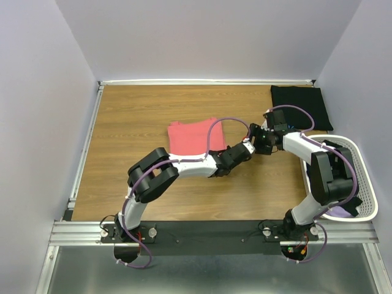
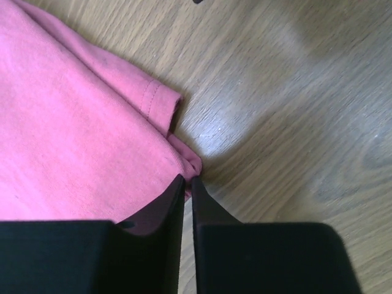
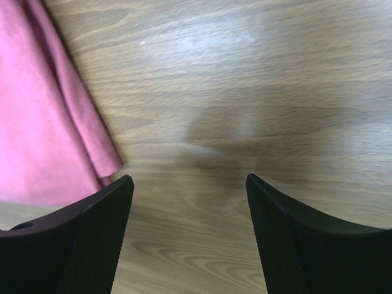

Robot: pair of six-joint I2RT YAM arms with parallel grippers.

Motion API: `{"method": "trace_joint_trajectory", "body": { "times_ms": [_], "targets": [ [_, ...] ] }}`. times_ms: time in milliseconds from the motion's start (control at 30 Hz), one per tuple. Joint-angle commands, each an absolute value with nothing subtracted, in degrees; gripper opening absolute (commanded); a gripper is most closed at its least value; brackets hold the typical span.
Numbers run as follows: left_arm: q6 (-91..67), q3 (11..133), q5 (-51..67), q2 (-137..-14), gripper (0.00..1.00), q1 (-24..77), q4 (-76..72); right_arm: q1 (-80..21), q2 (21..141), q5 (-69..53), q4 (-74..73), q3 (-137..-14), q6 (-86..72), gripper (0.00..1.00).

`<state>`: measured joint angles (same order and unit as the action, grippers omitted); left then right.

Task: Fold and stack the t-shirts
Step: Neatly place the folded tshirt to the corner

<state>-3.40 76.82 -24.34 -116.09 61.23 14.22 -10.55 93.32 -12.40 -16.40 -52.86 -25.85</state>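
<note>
Wooden table [image 1: 135, 116], white slatted basket [image 1: 365, 184] at its right edge

White-black left arm [image 1: 196, 165], right arm [image 1: 300, 144]; lilac cables [image 1: 228, 119]; black left tool [image 2: 188, 179].

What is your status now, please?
Left gripper pinched on coral-pink t-shirt corner. Right gripper open, over table beside it. Nothing in the way.

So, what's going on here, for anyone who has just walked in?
Two robot arms are folding tees. The left hand is pinched shut on a corner of the pink tee, which lies in the middle of the table. The right hand is open over bare wood beside that tee, holding nothing. A folded black tee sits at the far right corner, near a basket.
</note>
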Motion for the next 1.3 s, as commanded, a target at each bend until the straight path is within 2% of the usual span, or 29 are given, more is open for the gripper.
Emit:
{"method": "trace_joint_trajectory", "body": {
  "times_ms": [0,367,700,1033,1267],
  "targets": [
    [-4.3,74.4,-26.3,-111.2,0.13,60.6,12.1,-10.5,94.4,-18.2,-15.6,-52.6,-28.5,0.82],
    [-5.3,69.3,-24.7,-103.2,0.12,59.2,8.2,-11.2,100.5,-36.3,2.1,-51.0,-42.2,0.85],
    [-6.2,68.2,-24.5,-102.7,0.12,59.2,7.2,-19.1,112.7,-37.3,8.0,-57.8,-47.0,0.87],
    [-7.4,66.8,-24.7,-100.5,0.12,59.2,4.7,-24.3,119.3,-37.2,9.8,-61.3,-49.2,0.85],
    [-7.8,68.2,-22.5,-100.9,0.12,59.2,4.0,-26.0,121.1,-36.2,9.6,-63.4,-48.8,0.76]
  ]
}}
